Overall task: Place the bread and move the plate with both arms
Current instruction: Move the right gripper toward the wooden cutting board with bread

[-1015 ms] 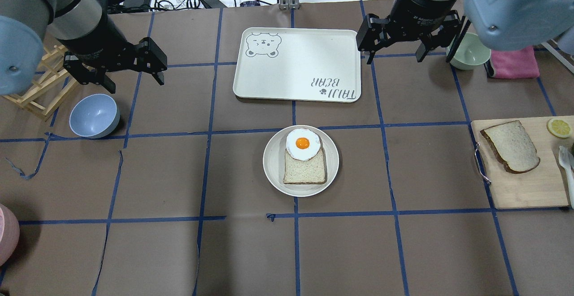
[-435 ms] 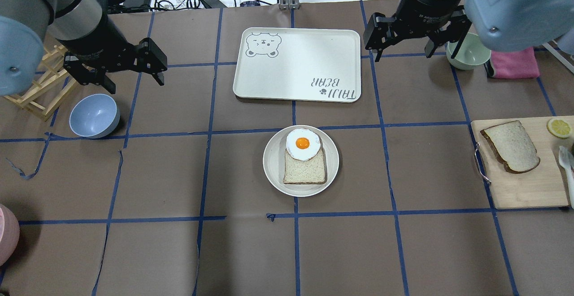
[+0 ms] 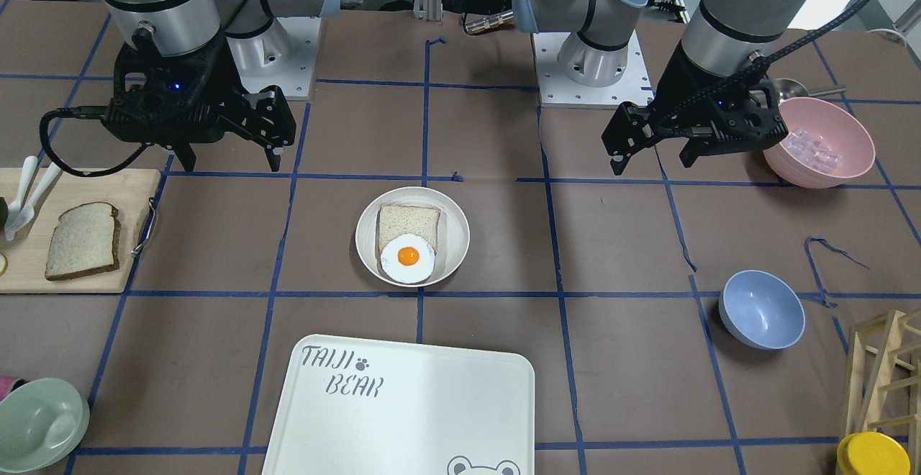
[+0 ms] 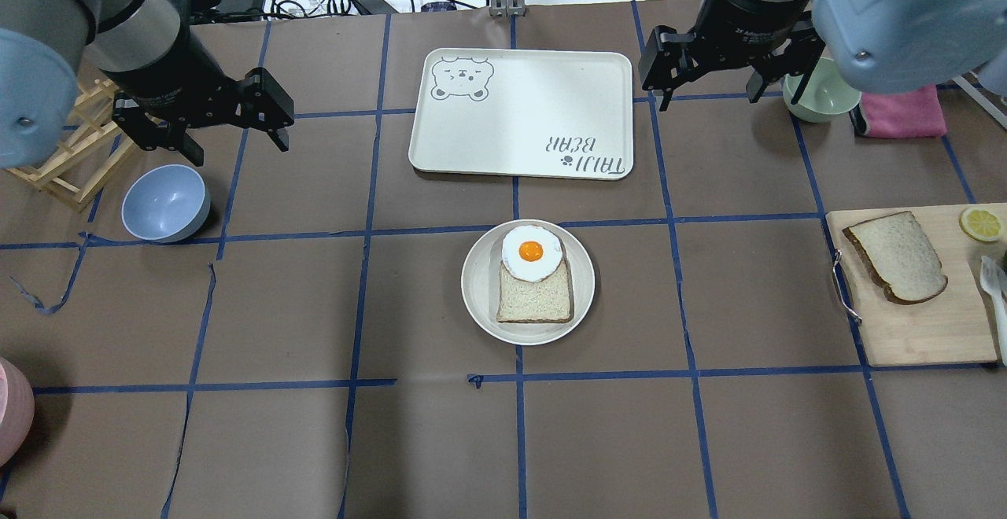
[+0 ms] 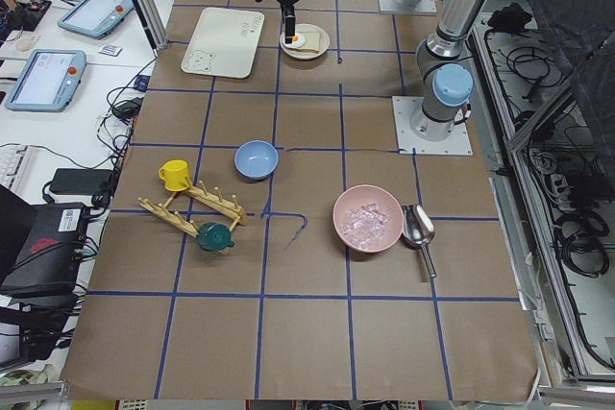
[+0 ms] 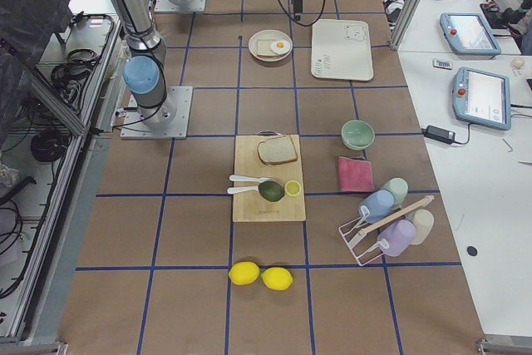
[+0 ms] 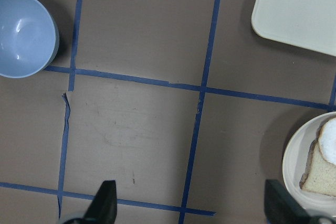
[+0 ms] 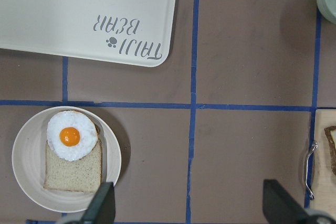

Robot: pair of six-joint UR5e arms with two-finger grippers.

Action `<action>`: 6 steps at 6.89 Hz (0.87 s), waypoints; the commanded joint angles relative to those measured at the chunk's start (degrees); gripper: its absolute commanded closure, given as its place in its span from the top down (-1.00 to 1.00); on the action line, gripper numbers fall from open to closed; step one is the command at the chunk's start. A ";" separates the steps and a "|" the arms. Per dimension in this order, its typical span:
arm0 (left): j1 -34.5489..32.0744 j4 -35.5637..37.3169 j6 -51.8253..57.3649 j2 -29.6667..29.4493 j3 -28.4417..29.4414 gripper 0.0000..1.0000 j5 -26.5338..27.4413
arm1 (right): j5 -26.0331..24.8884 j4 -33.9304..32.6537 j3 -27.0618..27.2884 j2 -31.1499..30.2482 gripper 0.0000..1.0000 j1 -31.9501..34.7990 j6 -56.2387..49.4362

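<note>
Bread, the speckled, dark-crusted slice with a domed top [image 4: 897, 258], lies flat on the wooden cutting board [image 4: 928, 330] on your robot's right. It is well apart from the round white plate [image 4: 474, 291] in the middle of the brown desk [image 4: 315, 440], which carries a paler slice [image 4: 535, 299] and a fried egg [image 4: 532, 252]. Your right gripper [image 4: 710, 98] and left gripper [image 4: 236, 149] hang empty with jaws apart; the right is nearer, so it likely fetches the slice.
</note>
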 commanded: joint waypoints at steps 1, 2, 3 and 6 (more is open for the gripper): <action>0.00 -0.12 0.08 -0.02 -0.12 1.00 0.06 | -0.15 3.54 0.11 -0.08 1.00 -0.17 -0.13; 0.00 -0.04 -0.01 -0.02 -0.03 1.00 0.06 | -0.06 3.93 0.11 -0.43 1.00 -0.78 -0.21; 0.00 -0.04 0.08 0.07 -0.03 1.00 0.06 | 0.20 3.75 0.11 -0.43 1.00 -1.05 0.22; 0.00 -0.21 0.08 0.07 -0.47 1.00 0.06 | -2.58 4.19 1.94 -0.43 1.00 -4.38 -0.39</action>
